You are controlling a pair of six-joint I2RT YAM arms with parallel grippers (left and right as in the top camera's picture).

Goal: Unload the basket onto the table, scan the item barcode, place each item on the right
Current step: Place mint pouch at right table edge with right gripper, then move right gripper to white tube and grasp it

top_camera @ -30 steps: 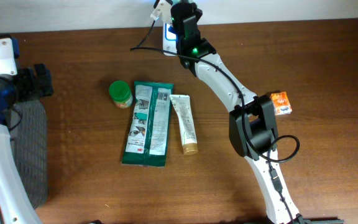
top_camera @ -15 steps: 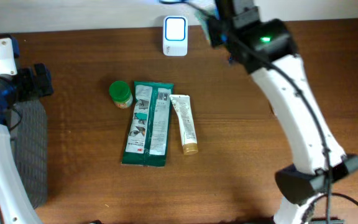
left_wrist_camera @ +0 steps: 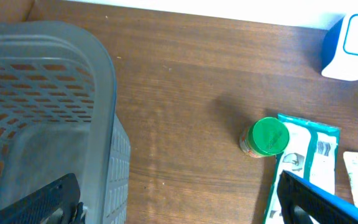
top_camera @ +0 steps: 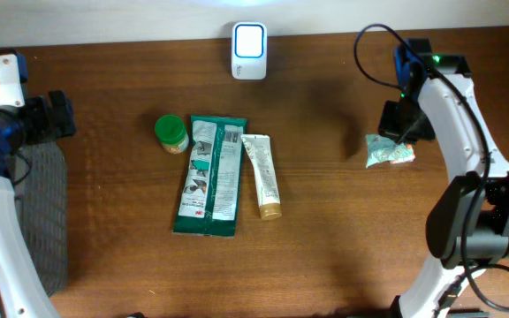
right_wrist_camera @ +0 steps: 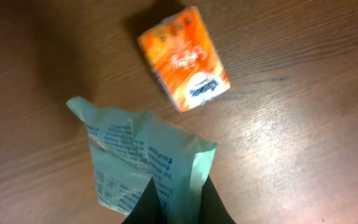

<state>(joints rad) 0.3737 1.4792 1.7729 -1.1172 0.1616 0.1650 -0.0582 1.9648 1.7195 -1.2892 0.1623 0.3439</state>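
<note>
Dark wood table [top_camera: 325, 221], with a white wall strip along its far edge. You have the scanner [top_camera: 248, 51], white with a lit blue-rimmed face, standing at the far edge near the middle.

Your right gripper [right_wrist_camera: 178, 205] is closed, pinching the pale green packet [right_wrist_camera: 138, 155] by one edge between its dark fingers. The packet is crumpled, with printed text facing the wrist camera. Seen from overhead it is at the right side of the table, well to the right of the scanner and nearer than it. Its lower edge hangs clear of the wood. An orange tissue pack [right_wrist_camera: 184, 59] lies flat on the table close to the packet. The two do not overlap in the right wrist view.

Your left gripper [top_camera: 56, 115] is spread wide with nothing between the fingers. It is at the far left of the table, by the far end of the grey mesh basket [left_wrist_camera: 48, 93].

In the middle of the table:
- The green-lidded jar [top_camera: 171, 133] stands upright, just left of the far end of the long green pouch [top_camera: 210, 175].
- The pouch lies flat, its long side running far to near.
- The white tube [top_camera: 263, 175] lies along the pouch's right edge, tan cap toward the near side. You cannot tell whether they touch or sit just apart.
</note>
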